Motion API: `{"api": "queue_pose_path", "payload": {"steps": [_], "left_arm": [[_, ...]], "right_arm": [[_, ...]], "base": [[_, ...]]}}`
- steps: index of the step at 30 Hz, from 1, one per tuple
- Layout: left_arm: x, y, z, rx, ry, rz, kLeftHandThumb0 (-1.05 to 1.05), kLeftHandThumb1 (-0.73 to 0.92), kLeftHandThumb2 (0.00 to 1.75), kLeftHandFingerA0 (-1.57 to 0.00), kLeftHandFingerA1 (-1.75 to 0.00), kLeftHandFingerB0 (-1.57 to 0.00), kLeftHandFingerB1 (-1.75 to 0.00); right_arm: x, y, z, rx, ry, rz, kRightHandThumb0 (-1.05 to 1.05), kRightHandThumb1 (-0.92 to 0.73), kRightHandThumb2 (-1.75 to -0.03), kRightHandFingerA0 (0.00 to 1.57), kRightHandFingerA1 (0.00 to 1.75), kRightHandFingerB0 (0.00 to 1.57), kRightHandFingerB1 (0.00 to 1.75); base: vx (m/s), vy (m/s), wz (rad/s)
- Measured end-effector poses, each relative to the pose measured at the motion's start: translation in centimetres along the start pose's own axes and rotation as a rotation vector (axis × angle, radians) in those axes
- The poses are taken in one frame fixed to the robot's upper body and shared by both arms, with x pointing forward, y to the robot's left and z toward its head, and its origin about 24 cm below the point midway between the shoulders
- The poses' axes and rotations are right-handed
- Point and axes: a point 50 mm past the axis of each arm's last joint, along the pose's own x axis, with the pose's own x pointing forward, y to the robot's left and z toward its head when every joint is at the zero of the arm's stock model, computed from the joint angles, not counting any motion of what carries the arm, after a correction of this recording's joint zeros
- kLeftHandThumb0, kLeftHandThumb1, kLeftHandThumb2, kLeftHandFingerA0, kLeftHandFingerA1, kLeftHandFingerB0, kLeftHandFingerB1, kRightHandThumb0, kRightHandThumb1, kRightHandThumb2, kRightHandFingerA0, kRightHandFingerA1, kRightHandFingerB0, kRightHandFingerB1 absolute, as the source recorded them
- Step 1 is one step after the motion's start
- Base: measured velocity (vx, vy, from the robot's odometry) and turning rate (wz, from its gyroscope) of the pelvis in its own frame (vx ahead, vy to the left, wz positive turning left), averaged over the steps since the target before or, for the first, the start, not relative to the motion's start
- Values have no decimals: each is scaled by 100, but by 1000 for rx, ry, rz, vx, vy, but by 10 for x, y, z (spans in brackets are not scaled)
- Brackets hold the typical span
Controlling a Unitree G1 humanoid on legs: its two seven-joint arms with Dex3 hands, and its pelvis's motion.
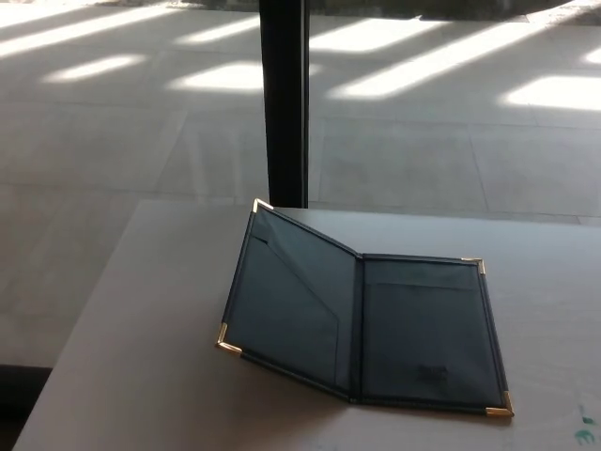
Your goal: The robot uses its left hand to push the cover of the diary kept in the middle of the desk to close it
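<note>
Diary [376,324] lies open at centre of frame on pale desk [141,376]; we see left cover tilted up, right cover flat, gold corners. Neither hand in our view, so we cannot tell finger state. Dark post [284,103] behind.

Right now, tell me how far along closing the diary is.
Nothing looks done yet: the diary lies open on the desk, its left cover raised at a slant, its right cover flat. Nothing is in hand; neither robot hand is in view. Left to do: bring in the left hand and push the left cover shut.
</note>
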Motion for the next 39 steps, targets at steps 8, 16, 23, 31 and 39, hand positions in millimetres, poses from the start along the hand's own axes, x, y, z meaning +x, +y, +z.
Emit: {"api": "queue_pose_path", "payload": {"steps": [8, 16, 23, 31, 39], "left_arm": [[-4, 24, 39, -213, -180, 64, -80, 92, 77, -20, -41, -14, -38], [-15, 32, 122, -370, -474, 50, -78, 92, 76, -23, -43, -21, -41], [-41, -12, 195, -434, -721, -141, -86, 86, 120, -11, -45, 0, -36], [-81, -85, 234, -457, -847, -437, -33, 67, 121, -1, -49, -3, -50], [-118, -152, 240, -433, -829, -705, -80, 92, 107, -6, -35, 0, -23]], "right_arm": [[-6, -27, 6, 252, -67, -57, -88, -78, -82, 32, 59, 26, 41], [-11, -44, 10, 464, -132, -77, -90, -76, -86, 33, 62, 26, 44], [-13, -49, 13, 548, -166, -68, -83, -92, -68, 33, 59, 31, 39], [-14, -50, 14, 597, -173, -54, -91, -77, -85, 33, 63, 27, 45], [-14, -50, 16, 633, -183, -34, -89, -78, -86, 32, 62, 26, 44]], "base": [[0, 0, 0], [0, 0, 0], [0, 0, 0], [0, 0, 0], [0, 0, 0]]}}
